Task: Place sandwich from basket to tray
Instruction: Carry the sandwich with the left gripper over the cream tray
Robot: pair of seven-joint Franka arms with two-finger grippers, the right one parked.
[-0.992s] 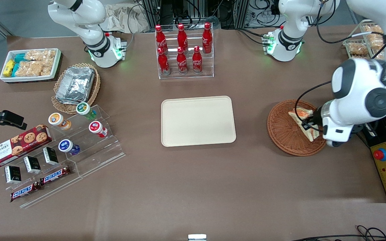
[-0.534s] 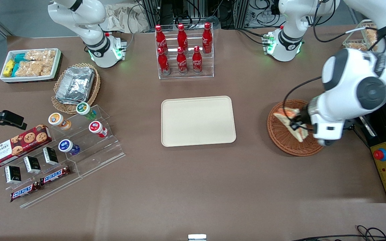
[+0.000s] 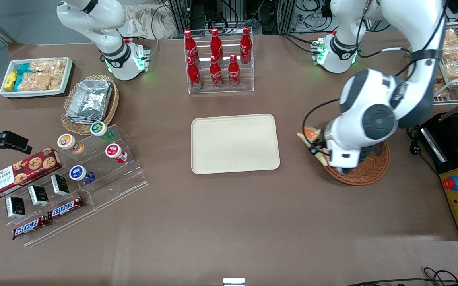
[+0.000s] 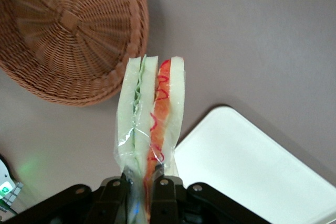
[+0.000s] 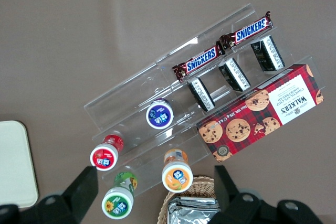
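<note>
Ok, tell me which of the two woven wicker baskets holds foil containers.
The lighter tan wicker basket toward the parked arm's end; the reddish-brown round basket sits empty beside the left gripper, shut on the wrapped triangular sandwich.

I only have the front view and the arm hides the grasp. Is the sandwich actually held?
Observer: Yes. In the left wrist view the end effector is shut on the sandwich, pinching the wrapped wedge at one end.
Operator: Anything left in the basket?
Observer: The part of the basket the wrist view shows holds nothing, only bare weave.
Operator: Am I over the tray yet?
Observer: Not yet. In the wrist view the sandwich hangs over bare table between the basket and the tray, whose corner shows beside it.
</note>
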